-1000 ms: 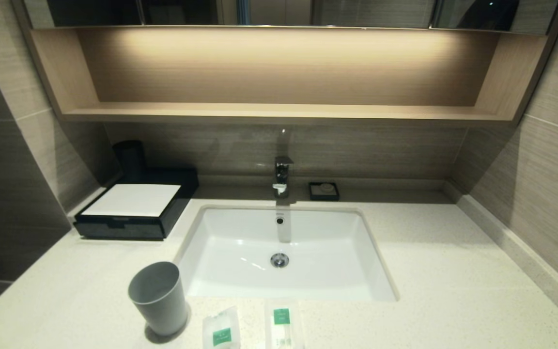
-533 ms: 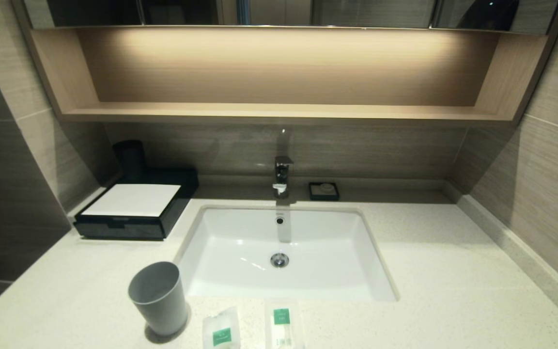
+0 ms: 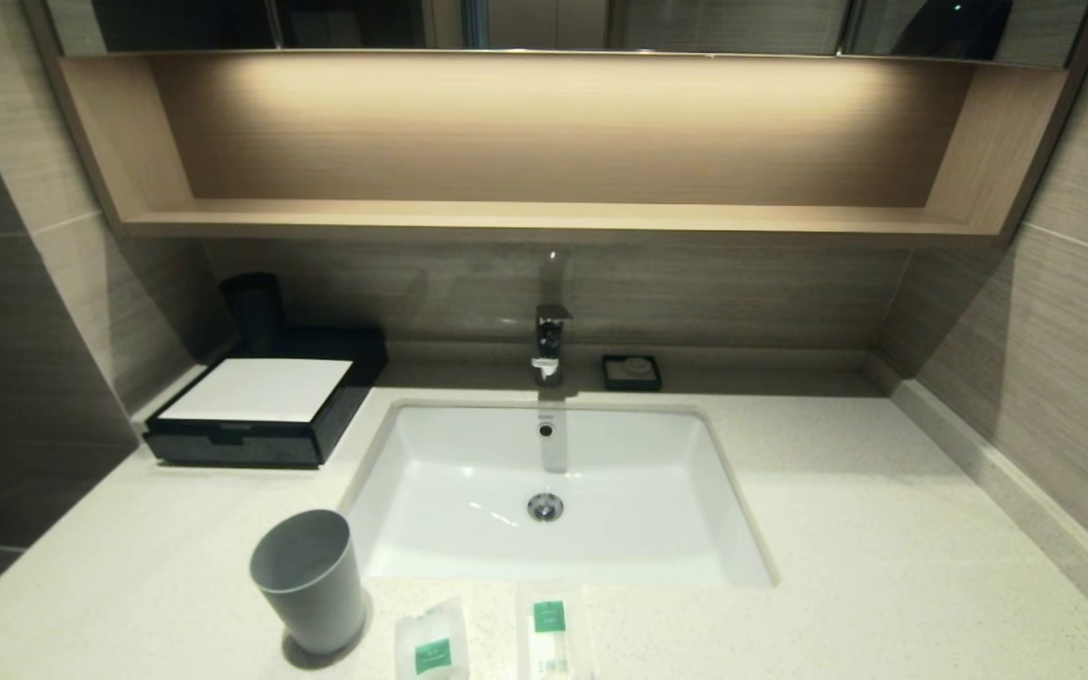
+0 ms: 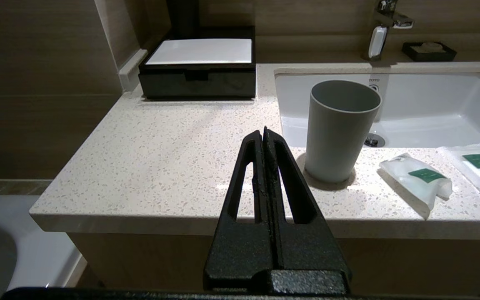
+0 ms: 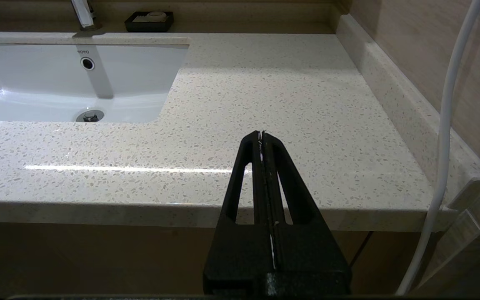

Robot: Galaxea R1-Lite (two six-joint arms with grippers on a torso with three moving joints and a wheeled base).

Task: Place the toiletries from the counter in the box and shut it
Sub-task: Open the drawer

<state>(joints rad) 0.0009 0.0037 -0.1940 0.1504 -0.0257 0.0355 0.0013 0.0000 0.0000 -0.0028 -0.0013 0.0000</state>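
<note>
Counter (image 3: 884, 529) | sachets (image 3: 431, 644): 2 | cup (image 3: 310, 581): 1 | box (image 3: 261, 408): 1, lid down

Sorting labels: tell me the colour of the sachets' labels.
Green, on both sachets; clearest in the left wrist view.

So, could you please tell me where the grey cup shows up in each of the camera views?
Head view: the grey cup stands on the counter low and left of centre, by the sink's front left corner.
Left wrist view: the cup is just right of centre, beyond the shut left hand.
Right wrist view: not in it.
Shared landmark: the sink drain.
</note>
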